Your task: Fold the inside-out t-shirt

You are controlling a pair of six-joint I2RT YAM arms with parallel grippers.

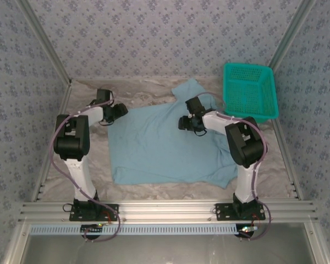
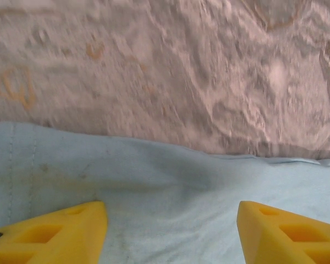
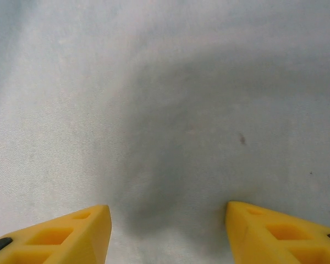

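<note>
The t-shirt (image 1: 159, 146) lies spread on the table (image 1: 154, 191). The left gripper (image 2: 170, 209) hangs unclenched over its edge, the right gripper (image 3: 166, 207) likewise over plain cloth

Matt light-blue cloth t-shirt (image 1: 159, 148), teal plastic mesh basket (image 1: 251, 92), dull silver metal frame rails (image 1: 170, 209)

t-shirt (image 1: 159, 146) left of basket (image 1: 252, 94)
</note>
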